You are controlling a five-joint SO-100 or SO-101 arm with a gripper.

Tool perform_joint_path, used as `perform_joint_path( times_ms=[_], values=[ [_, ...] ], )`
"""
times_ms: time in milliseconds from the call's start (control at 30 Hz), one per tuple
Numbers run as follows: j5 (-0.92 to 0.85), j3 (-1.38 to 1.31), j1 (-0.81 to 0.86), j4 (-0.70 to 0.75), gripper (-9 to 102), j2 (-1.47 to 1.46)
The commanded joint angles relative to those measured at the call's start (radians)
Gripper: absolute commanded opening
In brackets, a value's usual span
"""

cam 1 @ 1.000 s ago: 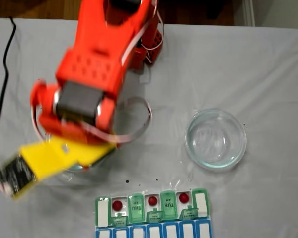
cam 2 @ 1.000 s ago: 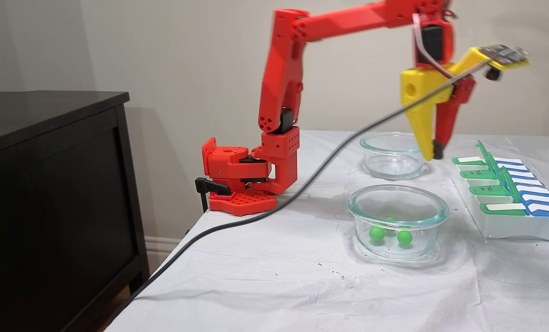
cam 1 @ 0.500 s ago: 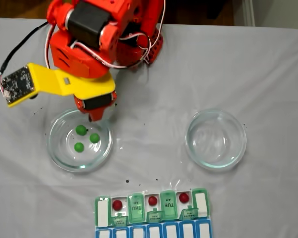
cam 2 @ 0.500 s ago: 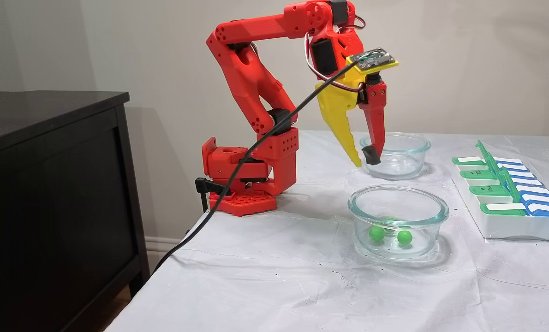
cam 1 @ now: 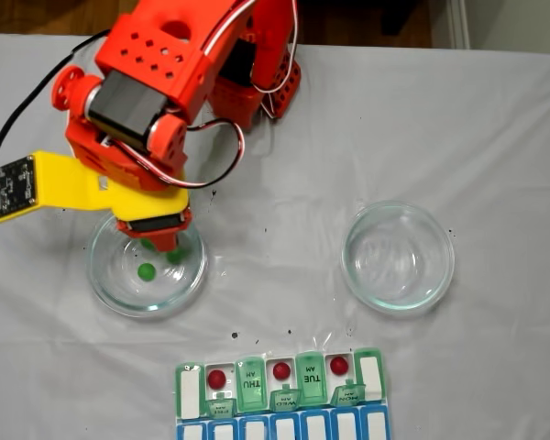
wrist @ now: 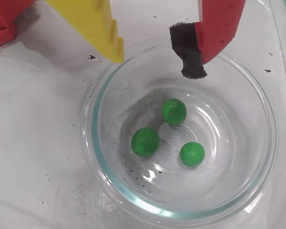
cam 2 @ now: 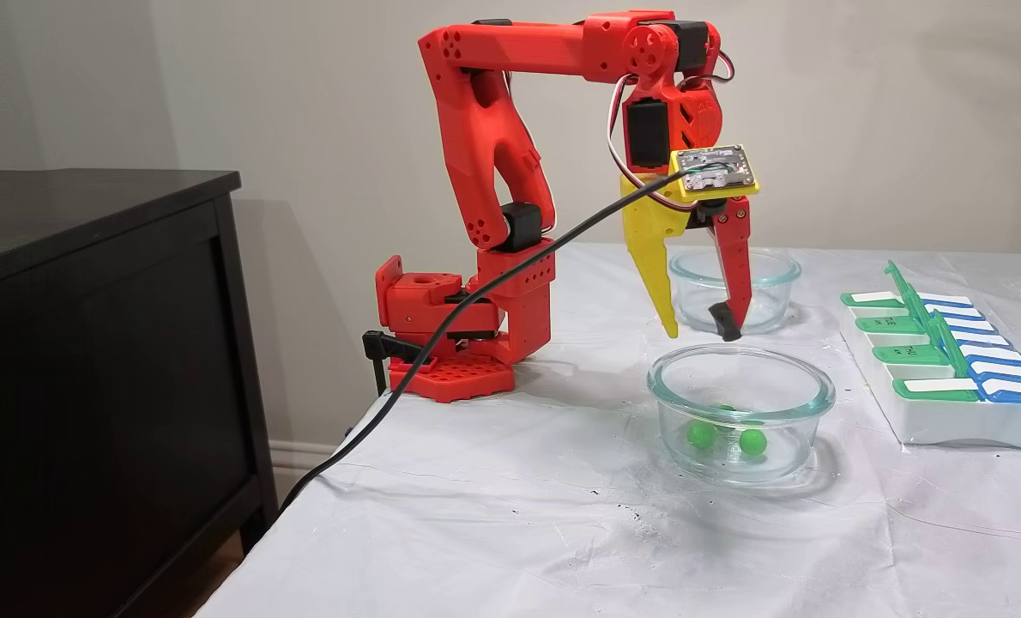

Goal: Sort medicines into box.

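Note:
Three green medicines lie in a clear glass dish. My gripper hangs open just above the dish's rim, yellow finger to one side and black-padded red finger to the other, with nothing between them. In a fixed view from the side, the gripper is a little above the dish. Three red medicines sit in open compartments of the box, which also shows at the right of the side view.
A second glass dish stands empty to the right of the first in a fixed view from above. The arm's red base is clamped at the table's back edge, and its black cable trails off the left side. A dark cabinet stands beside the table.
The arm has moved a short way to over the dish of green medicines and come down toward its rim. The fingers have spread apart.

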Motion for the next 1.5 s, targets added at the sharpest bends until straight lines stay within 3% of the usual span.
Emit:
perform_joint_path(
  times_ms=[0,200,933,1467],
  values=[
    [0.043,-0.100,-0.009,-0.018,20,-0.028],
    [0.083,-0.123,-0.014,-0.038,25,-0.138],
    [0.123,-0.086,-0.069,-0.133,23,-0.333],
    [0.126,0.017,-0.081,-0.241,24,-0.278]
  ],
)
